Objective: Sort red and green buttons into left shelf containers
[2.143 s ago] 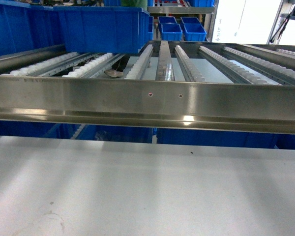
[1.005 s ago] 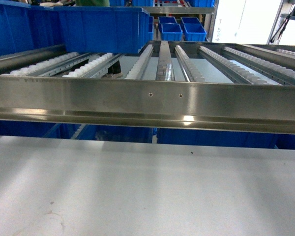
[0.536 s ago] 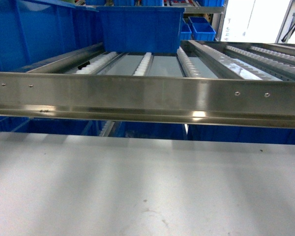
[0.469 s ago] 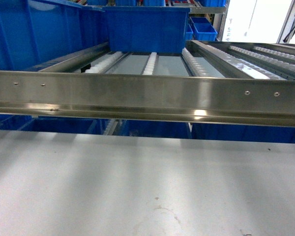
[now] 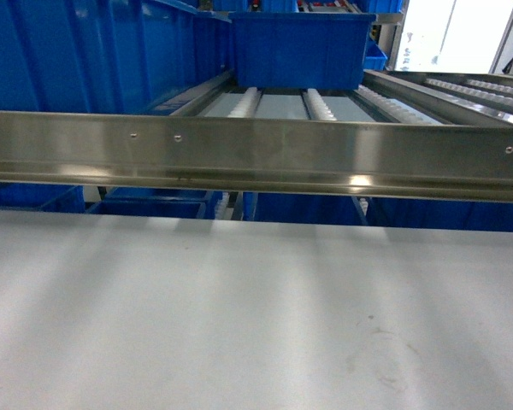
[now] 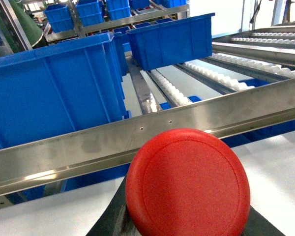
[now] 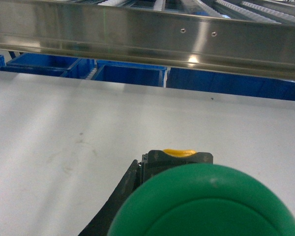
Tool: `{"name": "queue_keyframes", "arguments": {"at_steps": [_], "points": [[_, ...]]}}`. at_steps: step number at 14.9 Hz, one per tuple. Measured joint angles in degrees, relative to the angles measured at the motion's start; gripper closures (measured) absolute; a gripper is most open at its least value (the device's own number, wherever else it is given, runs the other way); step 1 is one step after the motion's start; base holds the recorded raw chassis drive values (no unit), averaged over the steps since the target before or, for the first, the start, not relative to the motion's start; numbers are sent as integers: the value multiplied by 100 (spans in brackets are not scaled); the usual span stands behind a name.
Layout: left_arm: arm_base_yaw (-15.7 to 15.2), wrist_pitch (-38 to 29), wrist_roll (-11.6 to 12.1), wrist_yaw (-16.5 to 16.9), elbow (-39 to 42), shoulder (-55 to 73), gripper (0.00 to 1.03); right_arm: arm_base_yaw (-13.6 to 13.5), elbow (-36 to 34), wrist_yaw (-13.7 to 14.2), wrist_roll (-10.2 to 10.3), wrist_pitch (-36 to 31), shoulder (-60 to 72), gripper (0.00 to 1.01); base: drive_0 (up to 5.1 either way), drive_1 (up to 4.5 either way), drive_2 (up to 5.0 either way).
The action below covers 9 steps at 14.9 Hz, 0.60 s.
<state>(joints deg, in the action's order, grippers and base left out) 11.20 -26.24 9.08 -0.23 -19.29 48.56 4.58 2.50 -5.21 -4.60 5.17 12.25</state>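
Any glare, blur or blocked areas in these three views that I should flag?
Head view: bright glare spot on the steel rail, blown-out window at top right. Left wrist view: the red button fills the lower frame, fairly sharp. Right wrist view: the green button looms close and soft, hiding the bottom; another glint on the rail.

A shiny metal rail (image 5: 256, 154) runs across, white rollers (image 5: 244, 101) behind it, a white table (image 5: 239, 316) below.

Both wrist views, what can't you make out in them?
- Left wrist: the red button hides the left gripper's fingers and how they grip.
- Right wrist: the green button is cut off by the bottom edge and hides part of the right gripper.
- Head: neither gripper nor button shows.
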Motion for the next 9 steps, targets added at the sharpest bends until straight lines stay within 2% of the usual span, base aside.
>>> {"name": "queue_keyframes", "arguments": {"at_steps": [9], "points": [[7,4,2,2,0,7,79,-2,0,-15,0,2,7,75,-475,112,367]]}}
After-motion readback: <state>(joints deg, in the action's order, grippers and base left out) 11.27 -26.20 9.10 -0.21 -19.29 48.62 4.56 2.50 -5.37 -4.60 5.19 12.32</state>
